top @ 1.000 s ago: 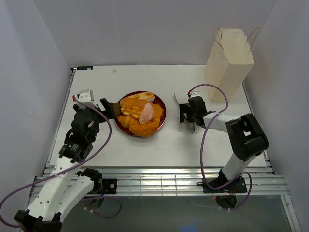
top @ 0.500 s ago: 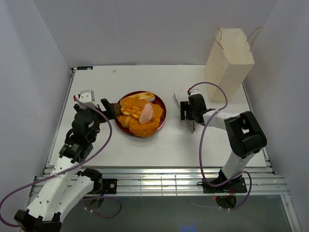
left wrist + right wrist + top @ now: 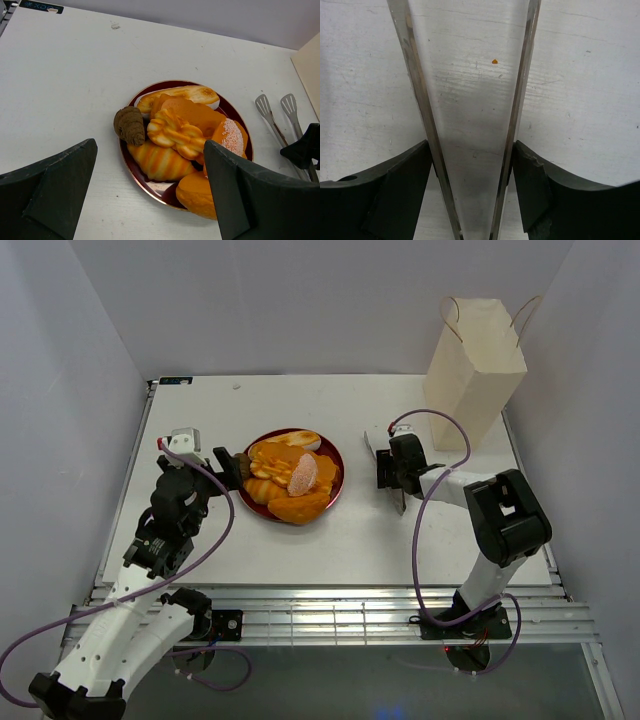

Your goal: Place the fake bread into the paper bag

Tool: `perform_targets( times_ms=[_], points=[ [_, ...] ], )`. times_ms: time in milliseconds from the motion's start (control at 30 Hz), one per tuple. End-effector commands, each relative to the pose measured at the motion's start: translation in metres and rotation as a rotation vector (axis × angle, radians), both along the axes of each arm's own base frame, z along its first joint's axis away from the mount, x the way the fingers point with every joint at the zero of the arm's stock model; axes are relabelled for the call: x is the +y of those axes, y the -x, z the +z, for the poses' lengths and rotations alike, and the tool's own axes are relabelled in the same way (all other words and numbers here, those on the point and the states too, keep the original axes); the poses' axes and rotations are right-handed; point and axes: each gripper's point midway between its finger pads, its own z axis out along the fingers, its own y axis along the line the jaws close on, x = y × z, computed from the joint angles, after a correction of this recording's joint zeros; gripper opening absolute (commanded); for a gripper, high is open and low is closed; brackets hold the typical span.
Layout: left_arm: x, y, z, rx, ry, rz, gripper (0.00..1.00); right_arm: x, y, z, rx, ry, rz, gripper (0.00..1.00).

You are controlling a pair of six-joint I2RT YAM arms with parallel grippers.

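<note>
The fake bread [image 3: 290, 475] is a heap of glossy orange and tan pieces with one brown bun on a dark red plate [image 3: 338, 472]; the left wrist view shows it close up [image 3: 180, 135]. My left gripper [image 3: 232, 465] stands open at the plate's left edge, its fingers wide apart and holding nothing [image 3: 150, 145]. My right gripper [image 3: 390, 472] is down on the metal tongs [image 3: 370, 440], right of the plate. In the right wrist view both pads press the outer sides of the two tong arms [image 3: 417, 85]. The paper bag [image 3: 475, 370] stands upright at the back right.
The tongs' two flat tips [image 3: 270, 117] lie on the white table between the plate and the bag, whose cream side shows at the edge [image 3: 307, 65]. Grey walls close in the table on three sides. A purple cable loops over the right arm [image 3: 440, 425].
The right gripper's jaws have narrowed from wide open until they touch the tong arms. The left gripper has edged slightly toward the plate.
</note>
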Motion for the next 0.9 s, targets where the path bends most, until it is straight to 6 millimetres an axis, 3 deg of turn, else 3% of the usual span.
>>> perform_targets(
  times_ms=[0, 200, 433, 667, 867],
  points=[
    [-0.005, 0.001, 0.003, -0.019, 0.0, -0.028, 0.98, -0.001, -0.003, -0.005, 0.013, 0.021, -0.007, 0.68],
    [-0.006, 0.001, 0.003, -0.019, -0.003, -0.035, 0.98, 0.0, -0.002, 0.002, 0.011, 0.038, -0.01, 0.65],
    [-0.007, 0.003, 0.005, -0.027, -0.003, -0.039, 0.98, 0.0, -0.005, 0.036, -0.041, 0.028, -0.019, 0.65],
    [-0.006, 0.002, 0.002, -0.024, -0.006, -0.03, 0.98, -0.015, 0.005, 0.047, -0.025, 0.055, -0.093, 0.63],
    [-0.008, 0.0, -0.002, -0.009, -0.017, -0.033, 0.98, -0.011, 0.014, 0.052, -0.02, 0.006, -0.089, 0.63]
  ],
)
